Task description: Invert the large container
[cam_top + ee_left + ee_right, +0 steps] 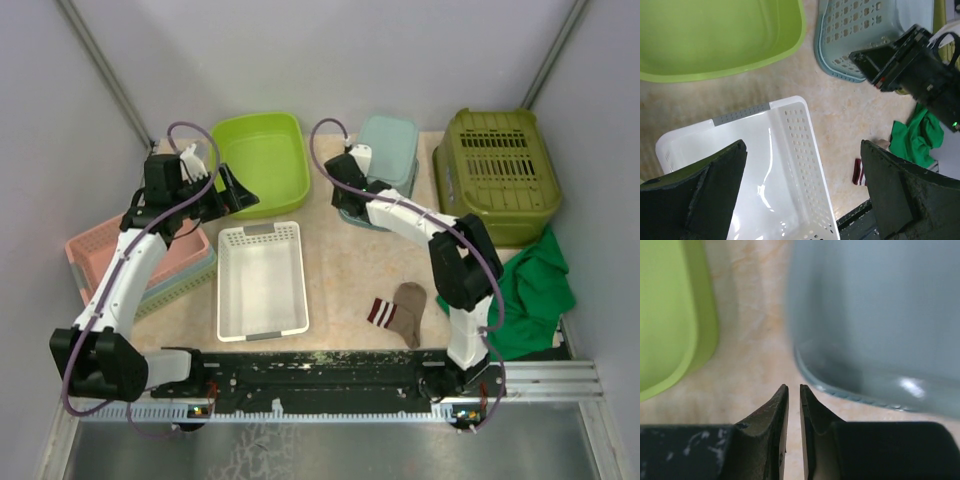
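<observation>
Holds right claw (794, 388) nearly shut on nothing, low between green tub (262, 165) and bottom-up blue bin (390, 145) at back centre, likely done flipping it, and parks left claw (802, 144) wide open over tray (260, 285), out of the way.

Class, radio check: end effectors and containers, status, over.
Left end effector open over white plastic basket. Right end effector shut, empty, between upright lime green plastic tub and overturned pale blue basket.

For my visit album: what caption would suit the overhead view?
Table of baskets: left gripper open by the green tub, right gripper beside the blue-grey basket.
</observation>
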Available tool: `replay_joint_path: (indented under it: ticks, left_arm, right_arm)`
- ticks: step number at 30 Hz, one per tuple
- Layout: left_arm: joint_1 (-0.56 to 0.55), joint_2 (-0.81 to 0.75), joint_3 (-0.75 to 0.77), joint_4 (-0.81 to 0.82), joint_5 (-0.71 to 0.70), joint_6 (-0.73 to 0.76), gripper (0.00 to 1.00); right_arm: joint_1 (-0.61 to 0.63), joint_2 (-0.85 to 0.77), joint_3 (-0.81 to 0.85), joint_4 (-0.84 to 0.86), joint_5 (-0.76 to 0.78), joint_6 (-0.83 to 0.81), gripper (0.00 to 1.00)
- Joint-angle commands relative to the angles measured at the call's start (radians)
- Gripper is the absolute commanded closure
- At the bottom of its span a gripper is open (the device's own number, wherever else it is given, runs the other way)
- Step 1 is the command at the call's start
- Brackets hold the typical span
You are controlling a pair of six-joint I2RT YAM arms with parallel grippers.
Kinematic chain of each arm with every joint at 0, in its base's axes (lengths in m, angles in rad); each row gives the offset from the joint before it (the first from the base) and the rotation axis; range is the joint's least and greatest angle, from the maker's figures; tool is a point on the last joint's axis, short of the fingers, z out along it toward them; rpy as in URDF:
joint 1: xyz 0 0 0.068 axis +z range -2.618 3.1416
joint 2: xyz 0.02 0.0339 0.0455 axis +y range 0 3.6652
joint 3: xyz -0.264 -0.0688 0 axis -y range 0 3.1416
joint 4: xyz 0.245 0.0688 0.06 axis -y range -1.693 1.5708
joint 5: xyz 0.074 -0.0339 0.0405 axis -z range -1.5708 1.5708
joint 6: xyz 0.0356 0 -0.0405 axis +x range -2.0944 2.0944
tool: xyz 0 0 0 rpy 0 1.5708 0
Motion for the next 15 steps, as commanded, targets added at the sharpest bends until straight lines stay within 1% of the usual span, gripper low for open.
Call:
replay_joint_path:
  ticks: [1,2,3,5,11,13,15]
  left_arm:
    - [-0.006,-0.022,-0.022,0.005,0.010,0.036,0.01]
    - [-0.006,-0.025,-0.027,0.012,0.011,0.035,0.01]
    - [-0.006,-0.027,-0.033,0.022,0.015,0.032,0.01]
    - [-0.007,-0.021,-0.039,0.027,0.025,0.031,0.01]
    - [-0.020,-0.004,-0.036,0.039,0.041,0.029,0.01]
    - [-0.027,-0.005,-0.030,0.040,0.031,0.036,0.01]
    - [-0.037,-0.009,-0.025,0.035,0.008,0.039,0.01]
  right_arm:
    - [-0.139,-0.033,0.030,-0.015,0.057,0.008,0.84]
    - [-0.169,-0.046,0.016,-0.012,0.044,0.007,0.83]
    - [-0.206,-0.059,0.013,-0.023,-0.020,0.005,0.82]
    - [-0.234,-0.093,0.006,-0.046,-0.104,0.000,0.81]
    - [-0.229,-0.220,-0.142,0.038,-0.225,-0.048,0.73]
    - [-0.227,-0.244,-0.203,0.074,-0.259,-0.057,0.71]
    - [-0.227,-0.245,-0.234,0.088,-0.262,-0.055,0.68]
